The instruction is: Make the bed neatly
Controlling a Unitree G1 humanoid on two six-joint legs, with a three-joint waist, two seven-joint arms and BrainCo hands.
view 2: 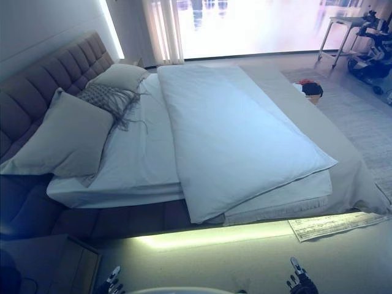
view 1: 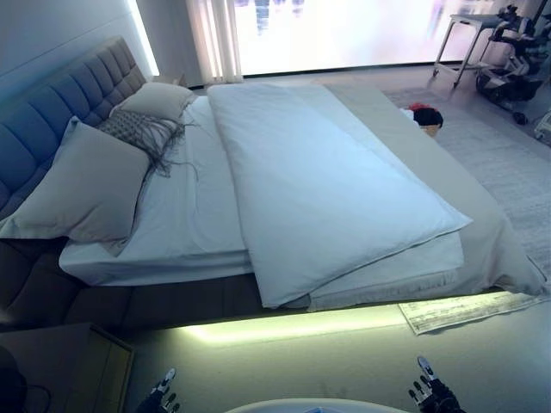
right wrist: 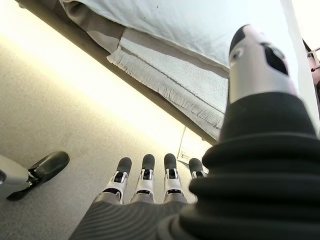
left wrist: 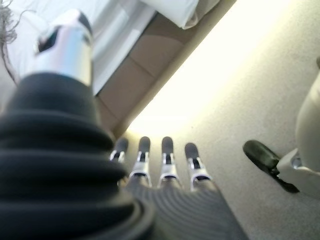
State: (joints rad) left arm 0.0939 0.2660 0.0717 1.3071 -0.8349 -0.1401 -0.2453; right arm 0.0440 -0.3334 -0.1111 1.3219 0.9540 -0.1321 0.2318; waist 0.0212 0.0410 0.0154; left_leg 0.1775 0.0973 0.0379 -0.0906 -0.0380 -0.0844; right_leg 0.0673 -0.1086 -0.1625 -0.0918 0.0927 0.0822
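A white duvet (view 1: 318,181) lies folded and skewed over the middle and right of the bed, its near corner hanging over the bed's side. Bare white sheet (view 1: 194,215) shows to its left. A large grey pillow (view 1: 86,185), a fringed cushion (view 1: 142,133) and a second pillow (view 1: 159,99) lean by the padded headboard (view 1: 65,107). A beige bedspread (view 1: 495,245) drapes off the right side. My left hand (view 1: 159,397) and right hand (view 1: 435,394) hang low over the floor in front of the bed, both open and holding nothing.
A lit strip glows under the bed frame (view 1: 284,327). A fringed rug (view 1: 469,311) lies on the floor at the right. A wooden nightstand (view 1: 69,366) stands at the lower left. A basket with dark cloth (view 1: 426,119) sits beyond the bed, a table (view 1: 469,34) farther back.
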